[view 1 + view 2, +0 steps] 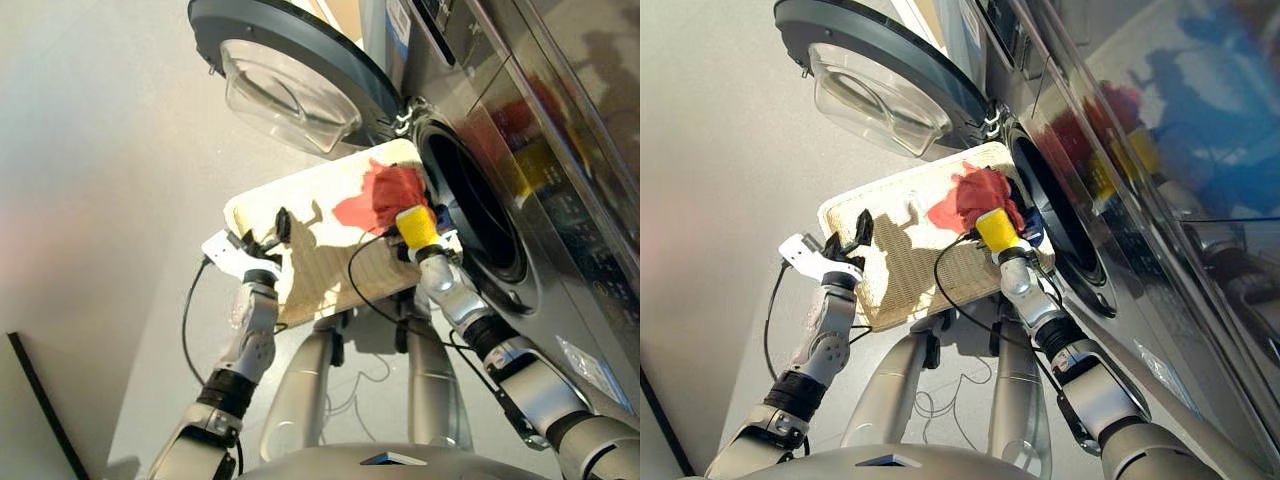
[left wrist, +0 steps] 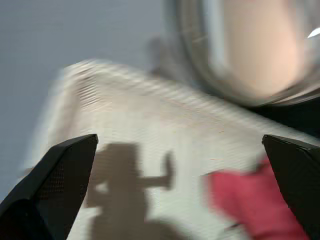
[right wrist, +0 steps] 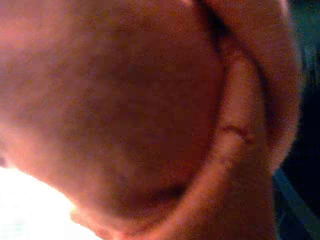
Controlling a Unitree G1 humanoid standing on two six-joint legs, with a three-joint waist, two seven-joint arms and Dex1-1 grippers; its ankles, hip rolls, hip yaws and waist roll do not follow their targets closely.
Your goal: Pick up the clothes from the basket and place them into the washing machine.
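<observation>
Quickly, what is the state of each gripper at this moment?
Left gripper: open, holding nothing, over the basket.
Right gripper: at the red garment; open or closed cannot be told.

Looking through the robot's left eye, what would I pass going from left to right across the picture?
Left gripper → cream basket → red garment → washing machine's round opening.
</observation>
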